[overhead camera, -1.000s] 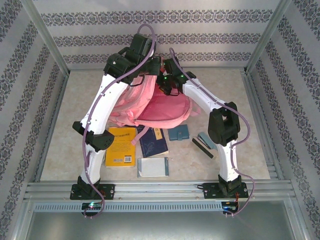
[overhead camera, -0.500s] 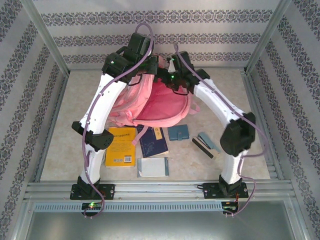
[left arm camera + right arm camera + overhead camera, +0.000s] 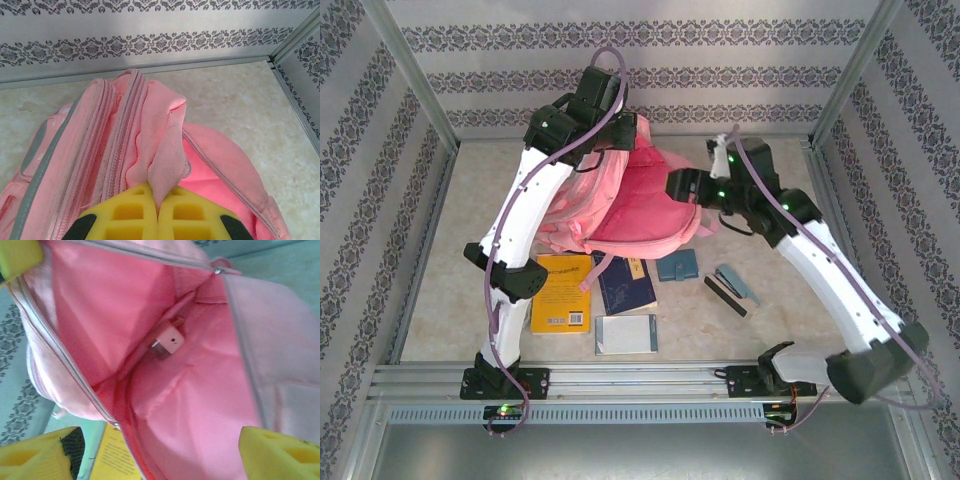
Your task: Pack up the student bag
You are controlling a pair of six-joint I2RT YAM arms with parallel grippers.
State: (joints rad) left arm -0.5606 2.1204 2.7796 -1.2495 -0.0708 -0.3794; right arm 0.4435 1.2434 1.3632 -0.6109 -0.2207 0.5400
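Observation:
The student bag [image 3: 638, 205], a large pink backpack, lies at the table's middle with its main mouth gaping toward the front. My left gripper [image 3: 623, 133] is at the bag's far top edge. In the left wrist view it [image 3: 159, 202] is shut on a fold of the pink fabric [image 3: 167, 150] beside the zip. My right gripper [image 3: 674, 185] hovers at the mouth's right rim. It [image 3: 155, 460] is open, with the pink lining [image 3: 200, 405] and a small white block [image 3: 167, 340] in front of it.
In front of the bag lie a yellow book [image 3: 563, 292], a dark blue book [image 3: 625, 283], a pale notebook [image 3: 626, 334], a teal wallet [image 3: 677, 265], a black case and a teal stapler. Metal rails frame the table [image 3: 470, 200].
My right arm has swung out to the right, its gripper leaving the bag's top for the right rim, jaws slightly narrower. The left gripper keeps its hold; the bag's mouth gapes wider.

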